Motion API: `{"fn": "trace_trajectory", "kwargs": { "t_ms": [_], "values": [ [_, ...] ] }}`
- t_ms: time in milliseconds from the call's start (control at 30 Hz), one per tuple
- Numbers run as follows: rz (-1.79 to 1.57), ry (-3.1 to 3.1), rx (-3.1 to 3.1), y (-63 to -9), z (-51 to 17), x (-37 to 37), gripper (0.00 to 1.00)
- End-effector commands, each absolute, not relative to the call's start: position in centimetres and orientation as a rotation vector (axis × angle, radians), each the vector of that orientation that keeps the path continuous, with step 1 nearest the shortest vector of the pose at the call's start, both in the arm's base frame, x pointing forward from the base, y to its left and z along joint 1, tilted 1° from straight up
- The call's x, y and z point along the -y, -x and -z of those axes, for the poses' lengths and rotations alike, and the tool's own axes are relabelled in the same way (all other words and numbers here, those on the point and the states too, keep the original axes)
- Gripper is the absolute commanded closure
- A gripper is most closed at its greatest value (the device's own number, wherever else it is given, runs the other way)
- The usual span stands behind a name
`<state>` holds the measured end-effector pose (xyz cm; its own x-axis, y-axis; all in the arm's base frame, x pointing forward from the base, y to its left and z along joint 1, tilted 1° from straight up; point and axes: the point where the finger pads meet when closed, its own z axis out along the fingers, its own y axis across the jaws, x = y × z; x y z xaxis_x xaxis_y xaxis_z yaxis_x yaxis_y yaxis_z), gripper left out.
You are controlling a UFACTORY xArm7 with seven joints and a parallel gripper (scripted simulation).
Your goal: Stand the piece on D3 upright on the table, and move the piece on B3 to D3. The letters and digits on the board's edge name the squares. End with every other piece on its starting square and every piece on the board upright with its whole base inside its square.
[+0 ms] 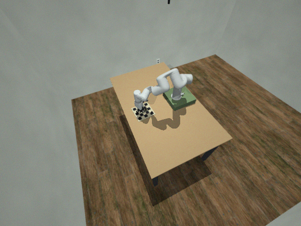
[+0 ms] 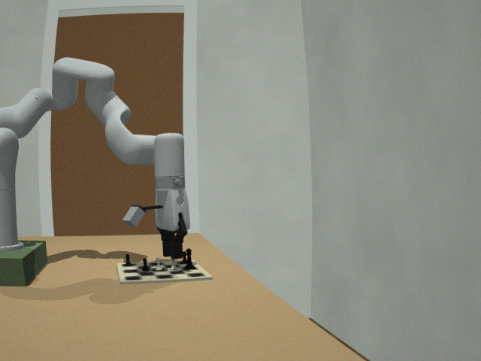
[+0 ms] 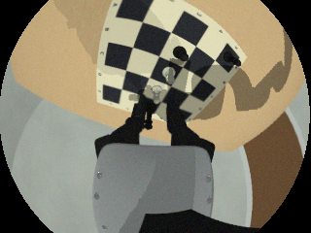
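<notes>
The checkered board [image 1: 135, 115] [image 2: 149, 280] [image 3: 101, 63] lies on the table. My gripper [image 2: 173, 256] [image 3: 156, 102] points down over it, partly open with nothing clamped. A white piece [image 2: 173, 265] [image 3: 156, 90] stands upright on the board just under and between the fingertips. A second white piece [image 2: 158, 264] [image 3: 168, 74] stands beside it. A tall black piece [image 2: 189, 259] stands close to the fingers, with a smaller black piece [image 2: 184, 256] behind it. The fingers hide part of the board in the wrist view. The edge labels are too small to read surely.
Two black pieces stand toward the arm's base: one black pawn [image 2: 144, 265] [image 3: 180, 52] near the white pieces, another black pawn [image 2: 127, 259] [image 3: 230, 58] near the board's corner. The arm stands on a green block [image 1: 183, 104] [image 2: 13, 268] on the wooden table [image 1: 175, 143].
</notes>
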<state>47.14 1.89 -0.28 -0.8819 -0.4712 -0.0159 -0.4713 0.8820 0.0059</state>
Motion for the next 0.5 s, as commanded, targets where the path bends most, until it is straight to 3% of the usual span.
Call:
{"fn": "trace_trajectory", "kwargs": {
  "t_ms": [0, 467],
  "values": [
    [-0.014, 0.758, -3.031, -47.3, 0.8, -1.9, 0.66],
    [-0.014, 0.758, -3.031, -47.3, 2.7, -1.9, 0.66]
  ]
}}
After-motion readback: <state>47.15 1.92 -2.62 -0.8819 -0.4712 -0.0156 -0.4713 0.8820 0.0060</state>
